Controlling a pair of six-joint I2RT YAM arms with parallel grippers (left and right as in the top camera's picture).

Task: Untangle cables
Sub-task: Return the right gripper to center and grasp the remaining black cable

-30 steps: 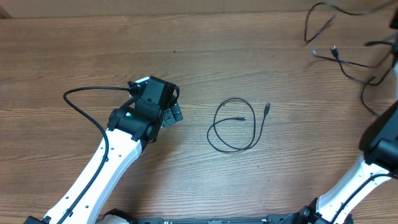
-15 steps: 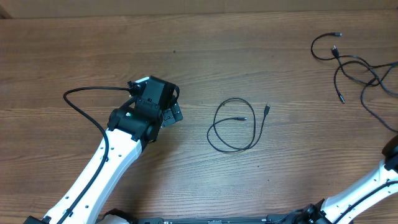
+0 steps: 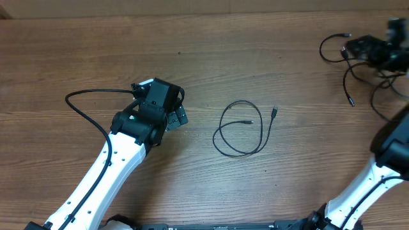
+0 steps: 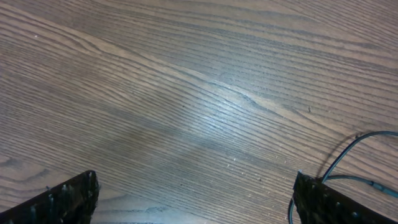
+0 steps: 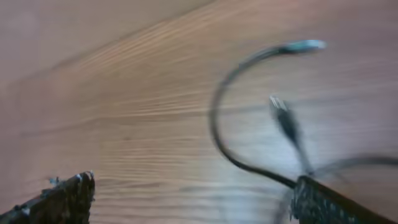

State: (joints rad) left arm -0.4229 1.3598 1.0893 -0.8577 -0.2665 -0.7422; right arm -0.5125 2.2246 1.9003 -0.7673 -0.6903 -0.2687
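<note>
Brown wooden desk all around: one cable (image 3: 239,122) lies alone in a loose loop near the middle, so that one is still to be picked up, but the other cables (image 3: 348,89) sit bunched at the far right corner, where they are being gathered. My left gripper (image 4: 193,190) is wide open and holds nothing, and so is my right gripper (image 5: 193,186), up over them. That corner is blurry and cut off, so I cannot tell how they cross.

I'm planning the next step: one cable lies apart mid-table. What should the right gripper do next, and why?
Probably move the open right gripper to the single cable in the middle; the other cables are already at the far right.
</note>
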